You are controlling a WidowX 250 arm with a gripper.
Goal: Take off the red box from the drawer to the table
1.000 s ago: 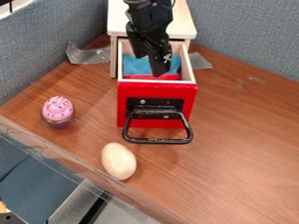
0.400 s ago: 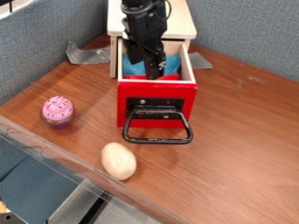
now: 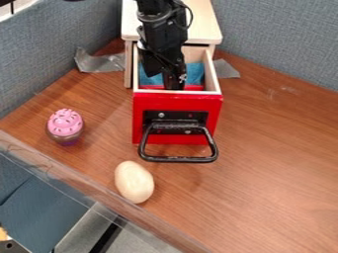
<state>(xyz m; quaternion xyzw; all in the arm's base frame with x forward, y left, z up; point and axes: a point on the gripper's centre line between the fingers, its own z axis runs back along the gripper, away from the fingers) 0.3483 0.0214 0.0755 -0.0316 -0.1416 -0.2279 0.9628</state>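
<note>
Fingers: pointing down into the drawer on the black two-finger gripper point(image 3: 169, 81); I cannot tell how far apart they stand or whether they have hold of anything.
Arm: black, coming in from the top edge of my view, in front of the pale wooden cabinet point(image 3: 203, 29).
Drawer: pulled out from the cabinet, with pale wooden sides and a glossy red front point(image 3: 147, 104).
Red box: what I can make out of the red box point(image 3: 153, 87) is a low strip inside the drawer, just behind its front panel, partly hidden from me by the gripper.
Blue inside: a flat blue piece point(image 3: 195, 73) shows behind the red strip; I cannot tell whether the two touch.
Handle: a black looped handle point(image 3: 178, 159) juts out from the drawer front.
Cupcake: a pink-topped toy cupcake point(image 3: 65, 123) stands to the left on the brown wood-grain table point(image 3: 277, 148).
Egg: an off-white toy egg point(image 3: 134, 182) lies on the table, nearer my camera than the handle.
Tape: grey pieces, one left point(image 3: 99, 62) and one right point(image 3: 226, 69) of the drawer.
</note>
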